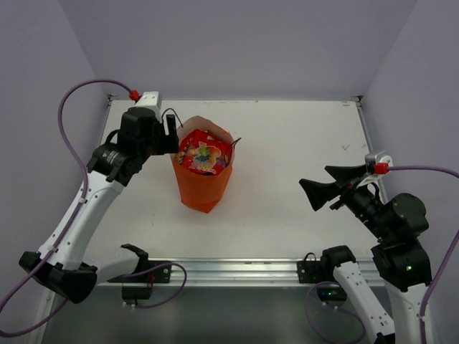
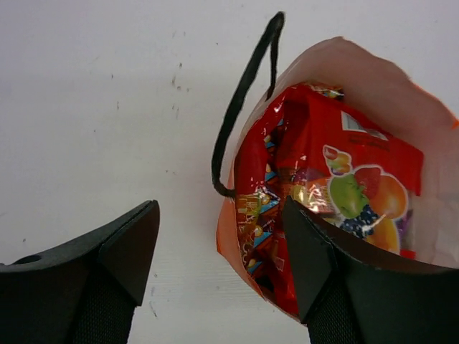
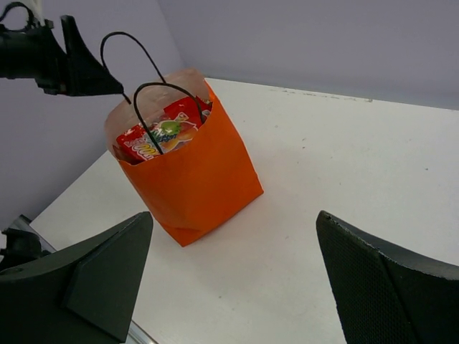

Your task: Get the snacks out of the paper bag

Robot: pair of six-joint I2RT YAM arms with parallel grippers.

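While the paper bag (image 1: 204,188) stands upright left of centre in the top view, red snacks (image 1: 203,156) upright in its mouth, my left gripper (image 2: 219,215), spread and empty, is just outside its rim, far nearer than my right gripper (image 1: 313,178), also spread.

You have no text here that can be read. The red packet (image 2: 358,161) at the top of the bag (image 2: 401,93) bears a fruit picture and a small pale label patch near its upper edge, too blurred to read. The second packet (image 2: 252,215) shows gold characters along its edge, illegible. From the right wrist, yellow lettering (image 3: 143,152) on red print is too small to make out.
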